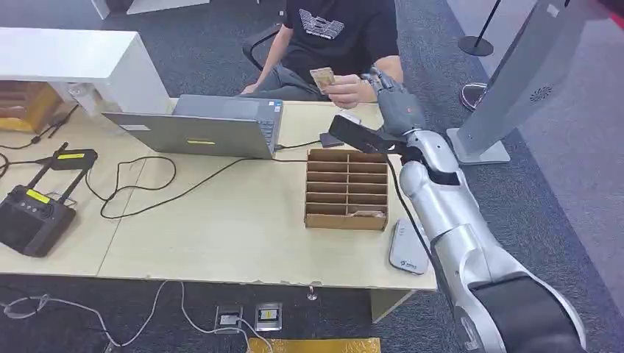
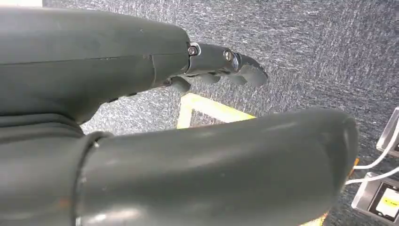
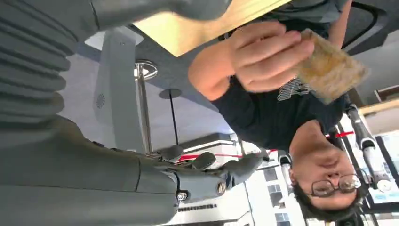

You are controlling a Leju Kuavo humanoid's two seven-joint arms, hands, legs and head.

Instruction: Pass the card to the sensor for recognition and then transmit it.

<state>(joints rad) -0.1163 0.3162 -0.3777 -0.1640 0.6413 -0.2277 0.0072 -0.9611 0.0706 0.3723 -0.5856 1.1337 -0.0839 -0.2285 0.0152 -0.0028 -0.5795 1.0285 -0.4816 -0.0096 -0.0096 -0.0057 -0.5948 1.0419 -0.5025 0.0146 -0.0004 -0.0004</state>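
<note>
Handover at the desk's far edge. The card sits in the person's hand; your right hand beside it hangs spread and empty, as does the left hand. Risk: withdrawing carelessly could clip the slotted box.

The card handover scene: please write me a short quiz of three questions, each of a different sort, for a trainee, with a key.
1. True or false: the right hand holds the card.
2. Multiple choice: where does the white flat device lie on the table? A) beside the laptop; B) near the front edge, next to the cardboard slot box; C) on the black controller.
3. Fill in: the left hand hangs over grey ____.

Key:
1. False. The person's hand holds the card; the robot's fingers are empty.
2. B.
3. Carpet.
</note>
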